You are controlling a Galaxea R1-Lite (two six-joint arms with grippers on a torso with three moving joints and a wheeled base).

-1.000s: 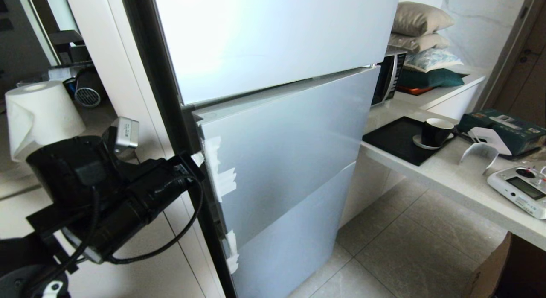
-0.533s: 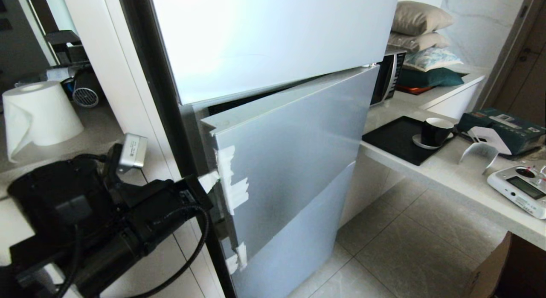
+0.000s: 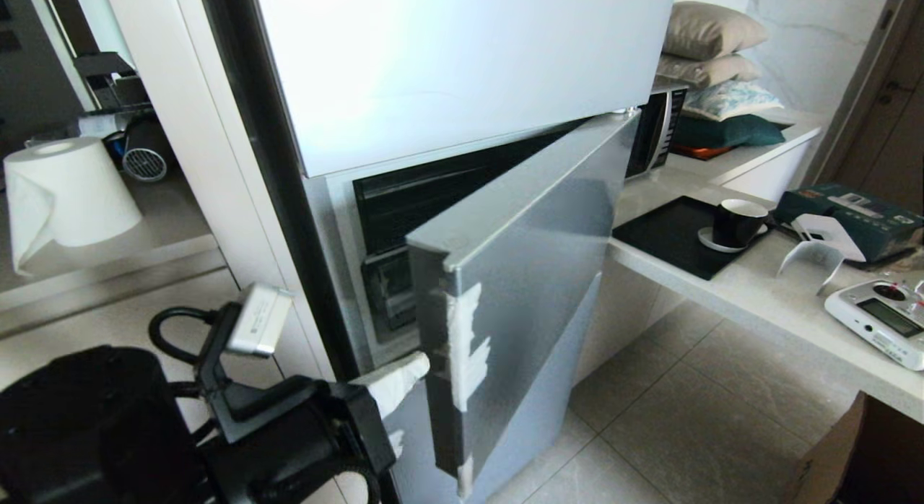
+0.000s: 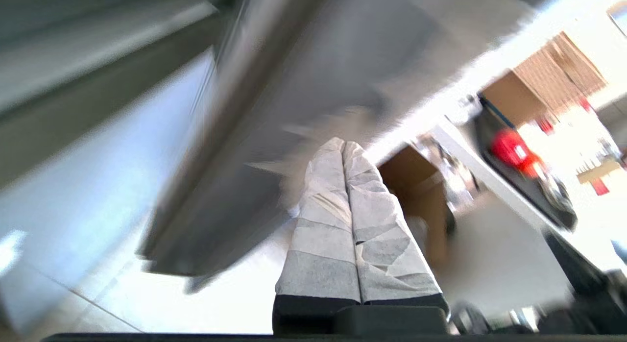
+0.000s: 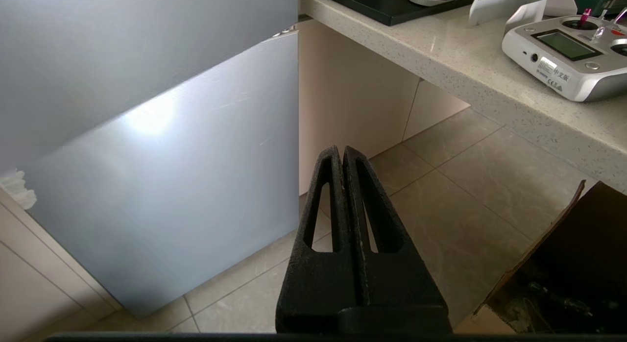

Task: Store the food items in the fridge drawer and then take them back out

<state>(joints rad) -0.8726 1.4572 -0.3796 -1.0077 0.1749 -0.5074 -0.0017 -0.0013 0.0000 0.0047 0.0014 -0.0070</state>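
Pinching the tape-wrapped fingers of the left gripper [image 3: 415, 367] flat together on nothing, making one slim wedge rather than a clamp. Tucking that wedge in behind the free edge of the middle fridge door [image 3: 527, 273], just beside the white tape patches [image 3: 465, 345] on that edge, probably there for grip or padding. Bearing on the door's inner side, apparently to lever it outward, there being no handle to grasp. Holding the door ajar at an angle, hinged at the far side, under the shut upper door [image 3: 462, 63].

Exposing a dark compartment [image 3: 393, 287] in the gap, too shadowed to tell what is inside. Finding the dark fronts of the fridge drawers in the gap, but no food item in these views; judging storing not yet begun. Needing a wider opening before anything can be reached.

Hanging the right gripper [image 5: 341, 153] parked low, black fingers shut on nothing, over the floor tiles [image 5: 465, 195] beside the lower fridge panel [image 5: 171, 195], well apart from the work and clear of the door's arc.
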